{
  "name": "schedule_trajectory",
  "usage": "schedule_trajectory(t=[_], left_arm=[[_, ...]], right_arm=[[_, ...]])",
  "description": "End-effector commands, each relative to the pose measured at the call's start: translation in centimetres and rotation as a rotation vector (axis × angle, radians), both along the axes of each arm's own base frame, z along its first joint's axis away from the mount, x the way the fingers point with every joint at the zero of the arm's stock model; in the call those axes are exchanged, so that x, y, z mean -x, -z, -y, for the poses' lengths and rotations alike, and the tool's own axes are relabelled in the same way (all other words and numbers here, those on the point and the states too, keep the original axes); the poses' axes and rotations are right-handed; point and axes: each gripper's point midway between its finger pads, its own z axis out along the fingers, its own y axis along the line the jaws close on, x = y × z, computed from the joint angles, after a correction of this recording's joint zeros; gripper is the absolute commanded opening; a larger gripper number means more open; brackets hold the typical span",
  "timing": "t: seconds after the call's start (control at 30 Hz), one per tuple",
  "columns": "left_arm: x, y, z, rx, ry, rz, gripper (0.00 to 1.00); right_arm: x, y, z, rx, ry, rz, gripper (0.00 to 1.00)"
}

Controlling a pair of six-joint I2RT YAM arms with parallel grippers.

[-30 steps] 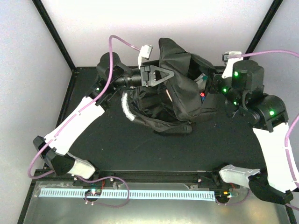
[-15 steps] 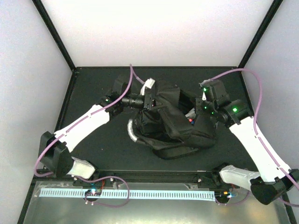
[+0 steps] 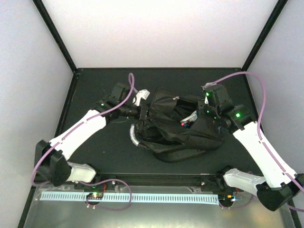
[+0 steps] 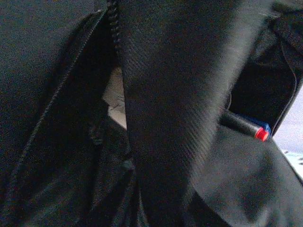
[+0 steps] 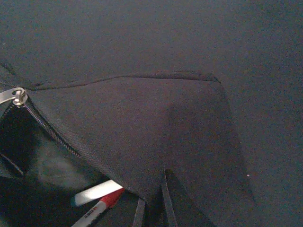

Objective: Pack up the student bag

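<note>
1. Top view: the student bag (image 3: 178, 130) lies slumped in the middle of the black worktop (image 3: 95, 156). Its grey handle (image 3: 134, 136) curves along its left side, and its opening is turned upward. Small red and blue items (image 3: 184, 123) show inside the opening. The left fingers (image 3: 144, 112) are sunk into the fabric at the bag's upper left edge. The right fingers (image 3: 203, 114) are at its upper right edge, beside the opening. Folds of cloth hide both pairs. The right wrist view shows the right pair pinching the fabric, but I cannot tell whether the left pair are spread, pressed together or pinching it.

2. Left wrist view: black bag fabric fills the picture, with one broad fold running from top to bottom. A line of zip teeth (image 4: 112, 19) runs along the fold's left side, and a pale patch (image 4: 113, 97) shows in the gap below it. To the right of the fold a black marker (image 4: 244, 126) with a red cap pokes out, with something blue just behind it. The fold runs down to the bottom, where the arm's own fingertips cannot be made out clearly.

3. Right wrist view: a flat panel of the bag lies under the camera. A metal zip pull (image 5: 18, 96) sits at the left edge, and the zip runs down and to the right from it. In the dark opening below, a white pen (image 5: 94, 193) and a red-tipped pen (image 5: 102, 206) lie side by side. The fingertips show at the bottom centre, closed on the fabric.
</note>
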Motion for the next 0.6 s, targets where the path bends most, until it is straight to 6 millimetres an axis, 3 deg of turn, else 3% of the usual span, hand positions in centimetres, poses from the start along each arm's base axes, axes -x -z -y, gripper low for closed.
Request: schedule_trajectory(t=[0.0, 0.07, 0.17, 0.3, 0.4, 0.57], left_arm=[[0.2, -2.5, -2.8, -0.019, -0.078, 0.182, 0.22], [1.0, -4.0, -2.3, 0.071, -0.049, 0.218, 0.38], [2.0, -5.0, -1.9, 0.155, -0.012, 0.256, 0.4], [2.7, -3.6, -1.9, 0.134, 0.02, 0.221, 0.48], [3.8, -2.0, -2.0, 0.128, 0.054, 0.201, 0.5], [6.4, -0.4, -1.3, 0.113, 0.138, 0.269, 0.5]], right_arm=[[-0.7, -0.5, -0.5, -0.059, 0.003, 0.064, 0.04], [-0.6, 0.4, -2.4, -0.146, -0.053, 0.053, 0.04], [-0.3, 2.0, -5.7, -0.283, -0.159, 0.017, 0.05], [-0.2, 5.4, -8.0, -0.356, -0.21, -0.056, 0.12], [0.1, 7.2, -8.7, -0.366, -0.229, -0.109, 0.3], [0.9, 6.9, -7.2, -0.288, -0.225, -0.088, 0.52]])
